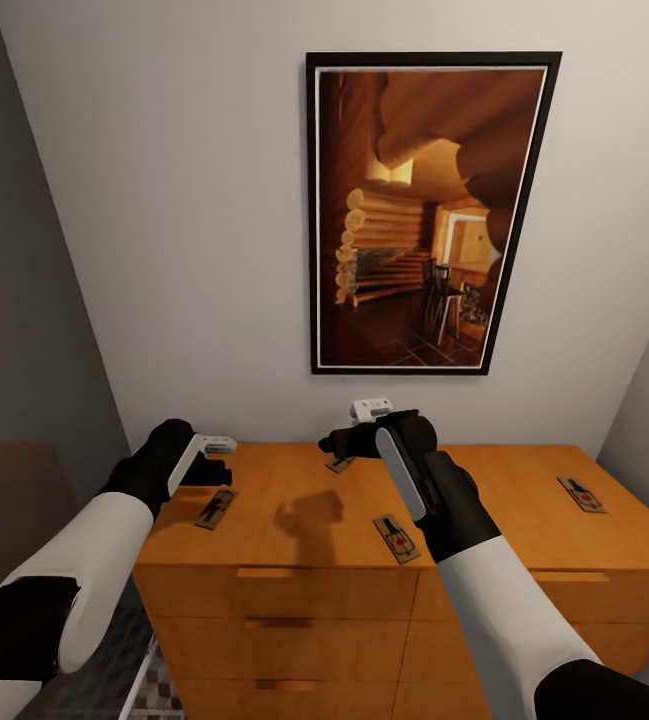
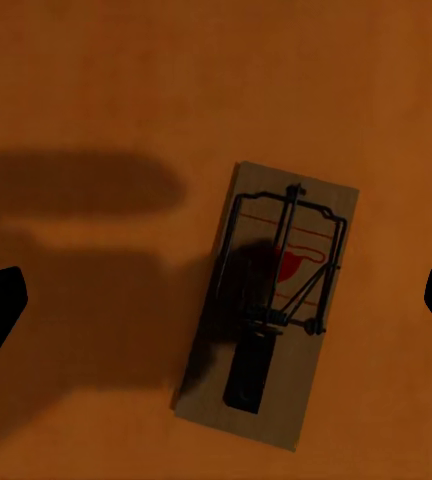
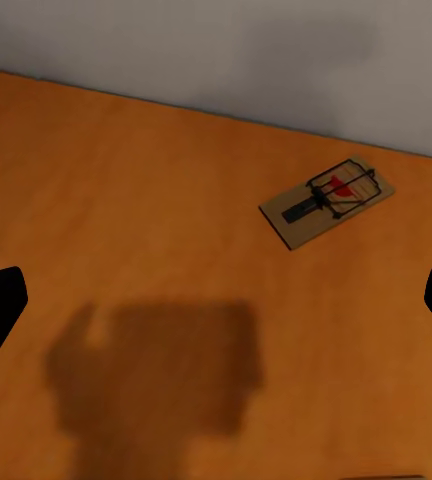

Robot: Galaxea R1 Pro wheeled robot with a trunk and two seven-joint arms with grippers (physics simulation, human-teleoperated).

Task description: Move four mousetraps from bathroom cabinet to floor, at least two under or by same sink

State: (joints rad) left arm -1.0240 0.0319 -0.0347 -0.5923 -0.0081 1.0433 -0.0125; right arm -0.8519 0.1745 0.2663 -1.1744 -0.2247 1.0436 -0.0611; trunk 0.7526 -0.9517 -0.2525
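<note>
- On the cabinet (image 1: 294, 500) top lie four mousetraps, none lifted yet: one near the left edge (image 1: 215, 508), one by the front edge (image 1: 396, 538), one toward the back (image 1: 340, 464), one near the right edge (image 1: 581, 494)
- Each is a flat tan wooden board with dark wire and a red spot; the top is smooth orange-brown wood
- The left gripper (image 1: 214, 452) hangs open over the left trap (image 2: 271, 305), likely lined up to grasp
- The right gripper (image 1: 349, 438) hovers open above the back trap (image 3: 328, 203)
</note>
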